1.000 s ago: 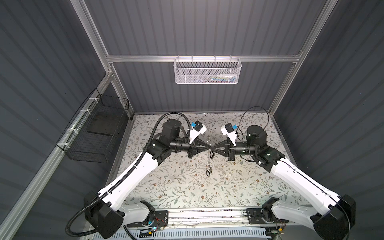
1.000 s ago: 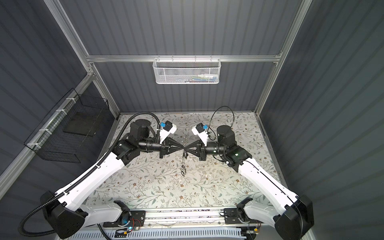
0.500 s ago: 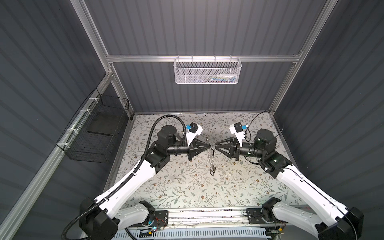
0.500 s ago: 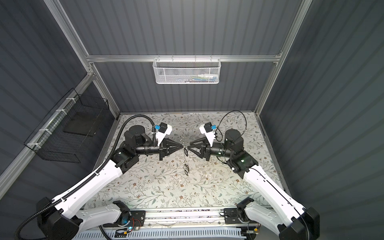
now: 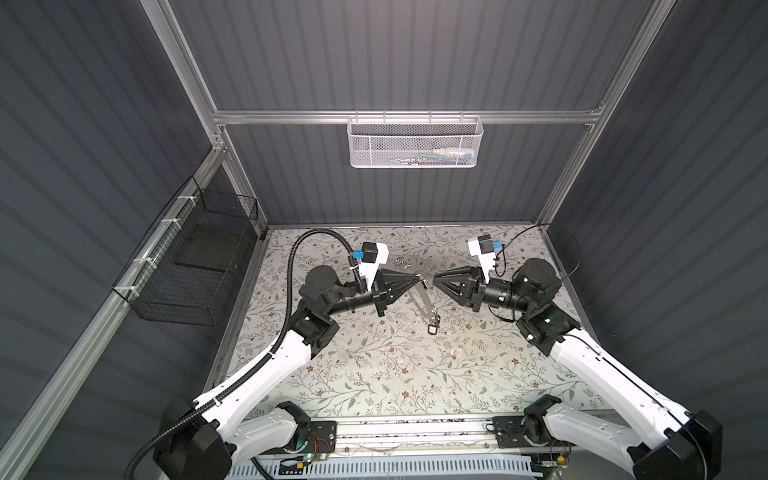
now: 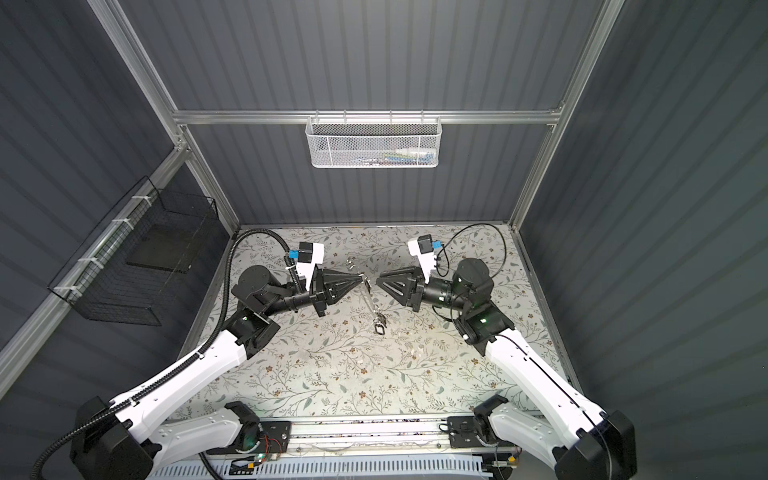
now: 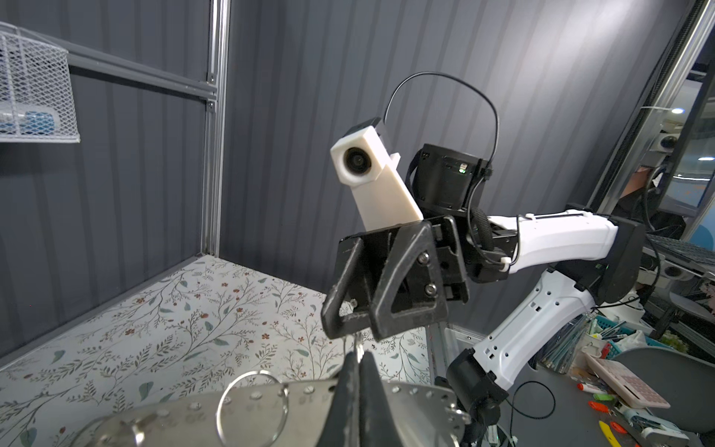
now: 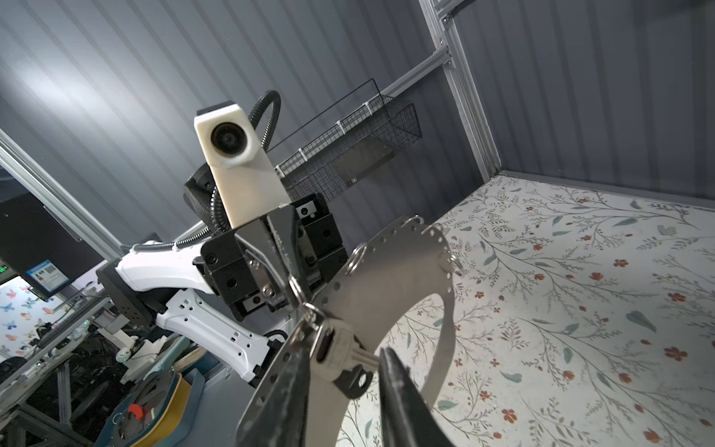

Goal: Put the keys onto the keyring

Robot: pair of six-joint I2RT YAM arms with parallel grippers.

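Note:
My left gripper [image 5: 417,279] is shut on a small split ring at the rim of the keyring [image 5: 422,296], a flat grey metal plate with holes along its edge, and holds it above the floral mat. In the left wrist view the plate [image 7: 418,406] spreads out just behind the shut left gripper [image 7: 360,360]. The keys [image 5: 433,326], a silver key [image 8: 336,360] and a black tag [image 8: 354,381], hang from a split ring on the plate [image 8: 387,278]. My right gripper [image 5: 436,279] is open, a short gap from the left one. The hanging keys lie just in front of the tips of the right gripper [image 8: 346,350], ungripped.
A few small metal rings [image 5: 402,262] hang on the keyring's edge behind the grippers. A white mesh basket [image 5: 415,141] hangs on the back rail and a black wire basket [image 5: 195,257] on the left wall. Dark ribbed walls close three sides.
The right gripper has opened and drawn back to the right, away from the left gripper's tip. The left gripper stays shut with the keyring and keys hanging from it.

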